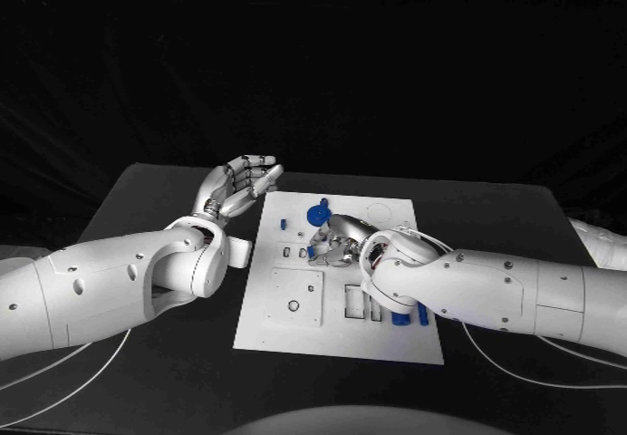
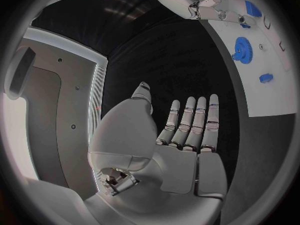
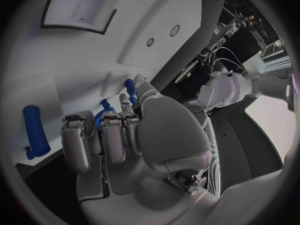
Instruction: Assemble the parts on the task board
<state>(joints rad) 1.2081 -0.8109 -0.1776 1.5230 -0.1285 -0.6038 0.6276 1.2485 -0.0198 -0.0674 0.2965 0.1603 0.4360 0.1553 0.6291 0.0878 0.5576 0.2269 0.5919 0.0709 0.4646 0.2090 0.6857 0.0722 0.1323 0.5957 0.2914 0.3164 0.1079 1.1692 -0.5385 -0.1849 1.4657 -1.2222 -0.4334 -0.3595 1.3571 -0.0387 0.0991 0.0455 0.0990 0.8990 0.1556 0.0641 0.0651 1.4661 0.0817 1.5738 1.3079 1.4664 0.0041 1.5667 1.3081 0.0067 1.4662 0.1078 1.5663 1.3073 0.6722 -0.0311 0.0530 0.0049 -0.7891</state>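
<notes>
The white task board (image 1: 337,313) lies in the middle of the black table. My right hand (image 1: 342,241) hovers over its middle with fingers curled down around small blue parts (image 3: 105,108); whether it grips one is unclear. A blue gear (image 1: 318,215) stands just beyond that hand, also seen as the gear (image 2: 242,48) in the left wrist view. Blue pegs (image 1: 422,314) sit near the board's right side, under my right forearm. My left hand (image 1: 243,186) hovers beside the board's far left corner, fingers straight and apart, holding nothing.
A raised white square plate (image 1: 295,297) sits on the board's near left part, with slotted holders (image 1: 361,302) beside it. A blue cylinder (image 3: 35,127) lies on the board near my right hand (image 3: 125,135). Black table surrounds the board.
</notes>
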